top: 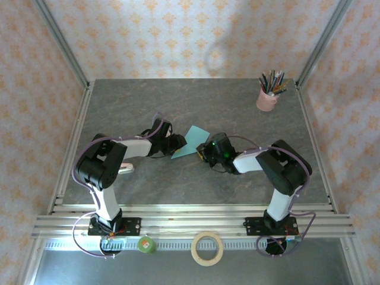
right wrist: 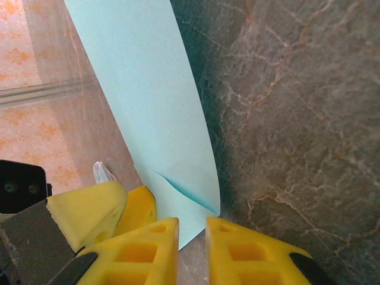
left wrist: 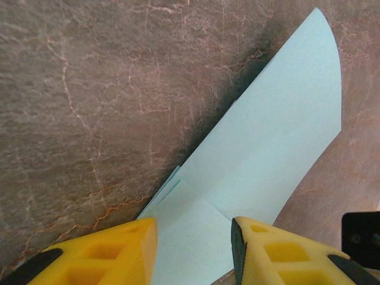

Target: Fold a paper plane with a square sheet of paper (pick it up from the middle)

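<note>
The square sheet of paper (top: 193,139), already creased to a narrower pointed shape, sits at the centre of the top view between the two arms. It appears raised off the table (top: 237,184), judging by the dark shadow under its edge.

In the left wrist view the left fingers (left wrist: 113,252) stand apart at the bottom of the frame, with the folded end of the sheet lying across the gap. I cannot tell whether they hold it. In the right wrist view the right fingers (right wrist: 142,249) sit nearly together at bottom centre, the sheet's lower corner entering the thin gap. I cannot tell if they pinch it firmly.

The step looks like securing both ends for the next fold. To do it well, the right fingers should bite the edge only, clear of the small crease by the corner. The sheet should then be held lightly taut so the edges meet squarely without tearing.

Open grey table lies on every side of the sheet. The cup of pencils (top: 267,98) at upper right is well apart. The tightest spot is between the two sets of fingers, which are just beside each other.
</note>
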Tool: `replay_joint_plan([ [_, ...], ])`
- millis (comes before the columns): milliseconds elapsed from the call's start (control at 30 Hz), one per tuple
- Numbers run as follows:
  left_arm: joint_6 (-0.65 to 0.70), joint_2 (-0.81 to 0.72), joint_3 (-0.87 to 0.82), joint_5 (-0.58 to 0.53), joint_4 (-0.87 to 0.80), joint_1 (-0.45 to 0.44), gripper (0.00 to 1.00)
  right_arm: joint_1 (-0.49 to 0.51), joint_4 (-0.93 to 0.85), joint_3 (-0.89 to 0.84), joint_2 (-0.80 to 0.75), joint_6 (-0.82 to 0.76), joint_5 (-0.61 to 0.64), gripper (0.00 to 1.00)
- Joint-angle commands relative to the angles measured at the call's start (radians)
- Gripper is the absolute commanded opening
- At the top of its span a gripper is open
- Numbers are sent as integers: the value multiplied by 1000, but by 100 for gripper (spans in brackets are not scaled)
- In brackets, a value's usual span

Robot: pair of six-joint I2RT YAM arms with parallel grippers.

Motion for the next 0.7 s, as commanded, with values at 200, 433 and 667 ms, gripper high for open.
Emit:
replay_joint_plan([
  [200,-3,-9,9,-17,-71,12,43,5,-87,42,14,-17,46,25],
  [433,-36,0,1,7,-69,20,43,5,-92,58,38,-18,38,26],
  [667,-50,7,-8,20,-66,34,43,5,-112,63,25,-24,58,26],
])
